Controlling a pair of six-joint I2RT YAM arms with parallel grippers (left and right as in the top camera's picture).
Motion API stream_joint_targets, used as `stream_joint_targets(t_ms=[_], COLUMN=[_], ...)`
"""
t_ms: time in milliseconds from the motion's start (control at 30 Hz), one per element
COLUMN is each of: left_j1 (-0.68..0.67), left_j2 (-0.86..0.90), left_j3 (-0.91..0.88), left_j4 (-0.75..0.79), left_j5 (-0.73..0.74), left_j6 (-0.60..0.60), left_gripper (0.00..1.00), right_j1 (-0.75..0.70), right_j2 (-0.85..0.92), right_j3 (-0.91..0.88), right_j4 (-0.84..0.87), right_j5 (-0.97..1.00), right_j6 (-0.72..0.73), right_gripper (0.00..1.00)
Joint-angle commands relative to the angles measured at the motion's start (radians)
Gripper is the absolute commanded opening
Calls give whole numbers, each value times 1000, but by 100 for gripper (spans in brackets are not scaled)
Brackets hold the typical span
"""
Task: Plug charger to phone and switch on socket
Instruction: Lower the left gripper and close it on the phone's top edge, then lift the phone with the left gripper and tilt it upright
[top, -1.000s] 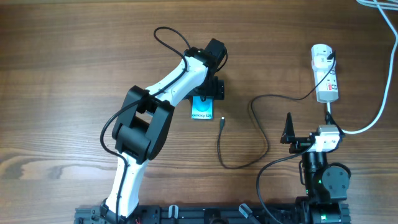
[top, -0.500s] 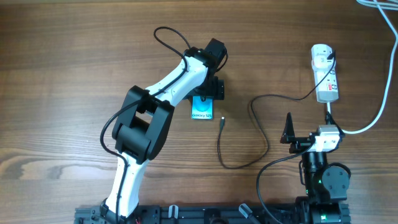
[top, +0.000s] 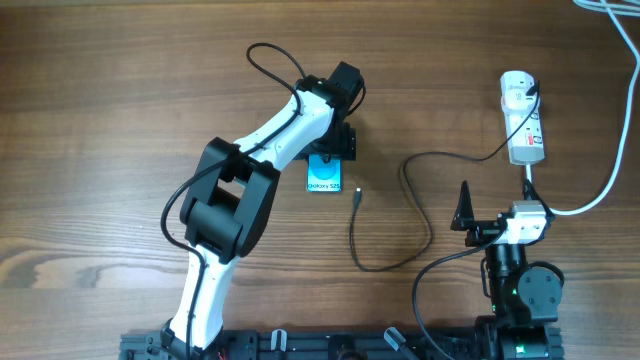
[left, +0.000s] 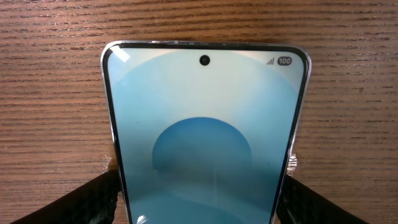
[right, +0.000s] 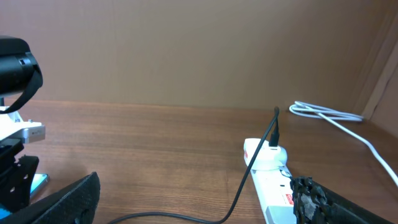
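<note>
The phone (top: 323, 178) lies flat on the wood table with its cyan screen up, and it fills the left wrist view (left: 205, 143). My left gripper (top: 332, 150) is down over its far end; the black fingers (left: 81, 202) are beside both long edges, closing on it. The charger (top: 425, 225) runs from a white adapter (right: 264, 152) on the socket (top: 524, 125), loops across the table and ends in a plug tip (top: 356, 193) just right of the phone. My right gripper (top: 470, 222) hangs open near the front, holding nothing, with the socket (right: 273, 186) by its right finger.
A thick white cord (top: 610, 180) leaves the socket's near end and curves off past the top right corner. The left arm (top: 235, 200) stretches diagonally from the front edge to the phone. The right arm's base (top: 520, 290) stands at the front right.
The left gripper's fingers have drawn in toward the phone's sides. Phone, charger and right arm have not moved.
</note>
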Motion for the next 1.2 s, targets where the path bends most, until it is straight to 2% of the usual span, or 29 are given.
stream_joint_targets(t_ms=[0,167,767,1167], left_j1=[3,3,3,3], left_j2=[21,21,-8,-144], left_j3=[-31,-31,-22,-22], left_j4=[-1,-1,-13,-48], left_j5=[21,21,21,21], left_j6=[-3,-3,-3,-3], left_gripper=[79,74,75,75], right_j1=[-5,-5,-5,-5], right_j2=[-6,-6,-6,-6], right_j3=[-1,-1,-1,-1], right_j4=[4,4,4,4], right_j5=[-8,-8,-8,-8], right_j6=[8,8,8,8], right_gripper=[100,100,100,100])
